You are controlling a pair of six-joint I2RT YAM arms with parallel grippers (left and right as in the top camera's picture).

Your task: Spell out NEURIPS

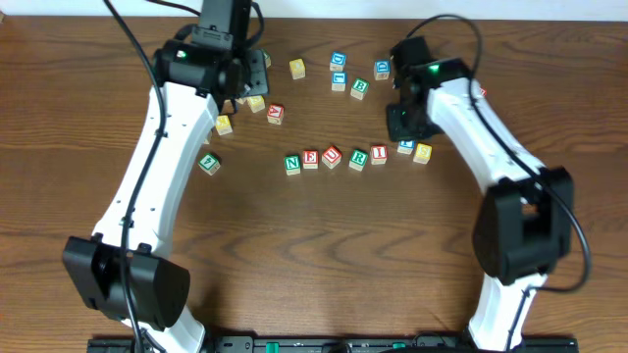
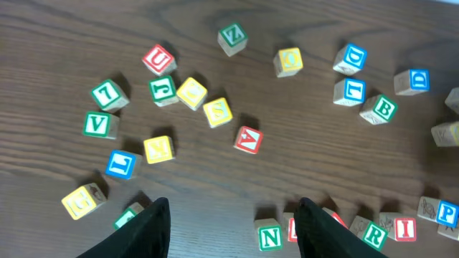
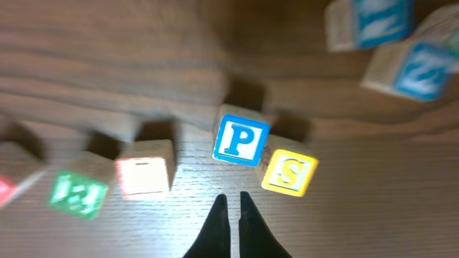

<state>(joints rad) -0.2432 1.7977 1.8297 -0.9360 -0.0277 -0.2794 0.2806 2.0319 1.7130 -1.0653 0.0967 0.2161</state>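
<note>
A row of cubes lies mid-table: green N [image 1: 292, 164], red E [image 1: 310, 159], red U [image 1: 332, 156], green R [image 1: 357, 158], red I [image 1: 378, 153], blue P [image 1: 405, 146] and the yellow-faced S cube [image 1: 423, 153]. The right wrist view shows P [image 3: 240, 140], S [image 3: 289, 172] a little apart and tilted, I [image 3: 145, 176] and R [image 3: 79, 193]. My right gripper [image 3: 231, 197] is shut and empty, close to P and S. My left gripper [image 2: 233, 204] is open and empty, hovering over loose cubes at the back left; N [image 2: 270, 236] and R [image 2: 374, 233] show by its right finger.
Spare cubes lie behind the row: a green B [image 1: 359, 88], blue ones [image 1: 339, 62], a Z cube [image 1: 297, 68], a red one [image 1: 276, 114], yellow ones [image 1: 224, 125] and a green one [image 1: 209, 163]. Bare wood lies in front of the row.
</note>
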